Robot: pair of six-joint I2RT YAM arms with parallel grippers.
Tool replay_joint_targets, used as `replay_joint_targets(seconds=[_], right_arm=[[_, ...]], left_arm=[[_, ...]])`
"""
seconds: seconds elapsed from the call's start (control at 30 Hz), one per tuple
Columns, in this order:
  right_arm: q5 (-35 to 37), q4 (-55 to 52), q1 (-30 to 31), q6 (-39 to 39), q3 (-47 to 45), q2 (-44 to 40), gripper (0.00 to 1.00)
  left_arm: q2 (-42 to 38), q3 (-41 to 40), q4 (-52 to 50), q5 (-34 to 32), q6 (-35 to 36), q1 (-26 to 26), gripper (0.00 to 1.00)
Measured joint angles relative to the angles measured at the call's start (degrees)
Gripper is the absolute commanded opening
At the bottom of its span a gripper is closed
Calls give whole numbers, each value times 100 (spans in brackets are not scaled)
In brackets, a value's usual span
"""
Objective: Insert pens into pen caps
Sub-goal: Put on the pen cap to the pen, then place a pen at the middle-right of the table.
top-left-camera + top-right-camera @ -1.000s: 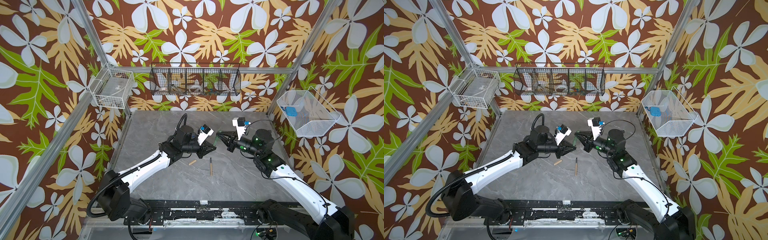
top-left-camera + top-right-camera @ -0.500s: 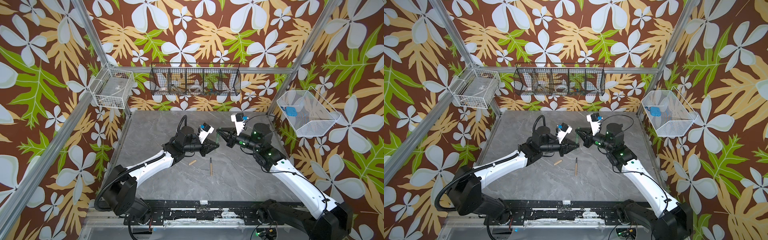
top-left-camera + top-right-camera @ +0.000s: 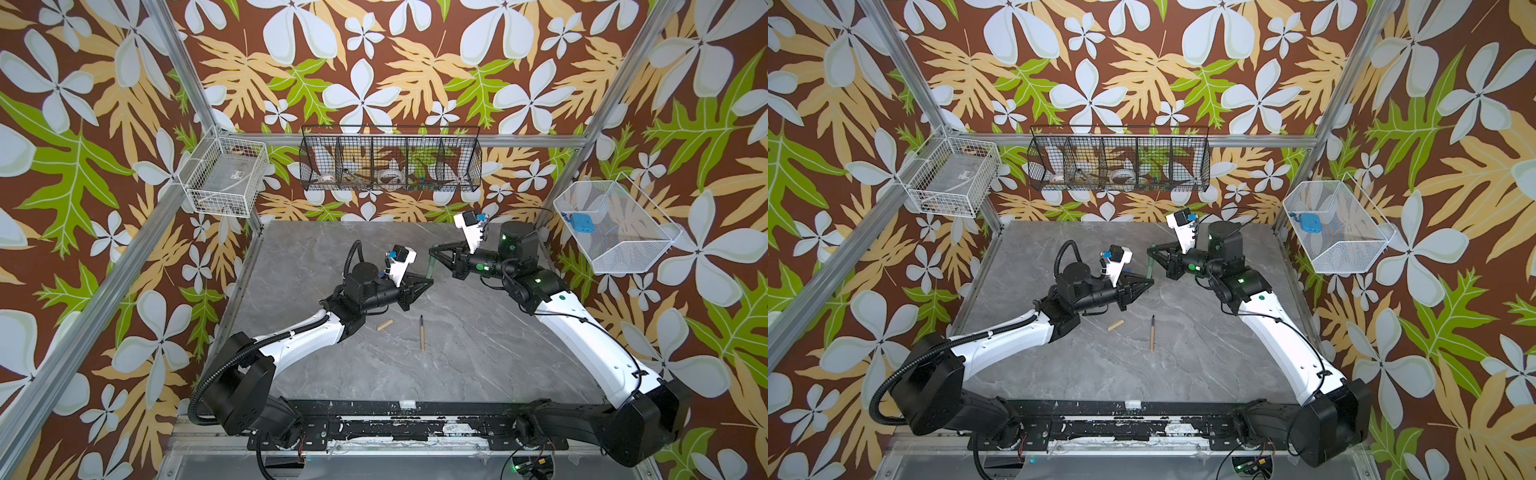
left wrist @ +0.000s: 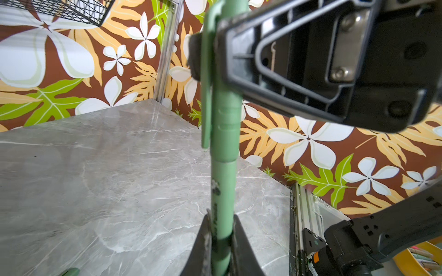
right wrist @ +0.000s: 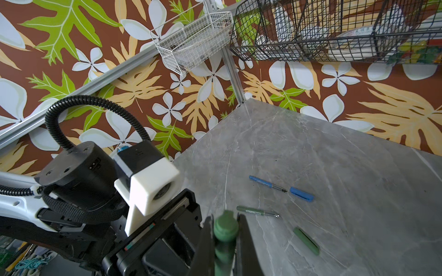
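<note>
My left gripper (image 3: 428, 281) (image 4: 221, 222) is shut on a green pen (image 4: 222, 191) (image 3: 430, 268), held above the grey table (image 3: 478, 374). My right gripper (image 3: 433, 249) (image 5: 224, 219) is shut on a green pen cap (image 4: 226, 107) (image 5: 226, 227); the pen's end sits inside it. On the table lie a tan pen (image 3: 422, 334) (image 3: 1152, 332) and a tan cap (image 3: 385, 325) (image 3: 1116, 325). The right wrist view shows a blue pen (image 5: 265, 183), a blue cap (image 5: 301, 194), another green pen (image 5: 256, 211) and another green cap (image 5: 306, 240) lying apart.
A white wire basket (image 3: 226, 180) hangs at the back left. A black wire basket (image 3: 390, 160) is on the back wall and a white mesh basket (image 3: 611, 232) on the right wall. A yellow container (image 4: 421, 258) with pens shows beyond the table edge.
The right gripper has shifted a little toward the back with its cap, and the left arm has swung slightly. Both grippers stay shut, tips close together.
</note>
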Motion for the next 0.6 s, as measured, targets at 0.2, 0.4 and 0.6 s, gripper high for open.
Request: replay_joint_targets(seconds=[0.2, 0.4, 0.6], right_arm=[[741, -855, -162, -258, 190, 245, 0], [1408, -1187, -275, -522, 535, 374, 0], [2640, -1749, -304, -940, 787, 876, 0]], left_arm=[[13, -120, 986, 7, -37, -9, 29], [-109, -476, 1010, -11, -74, -13, 39], [-782, -820, 372, -610, 26, -13, 48]])
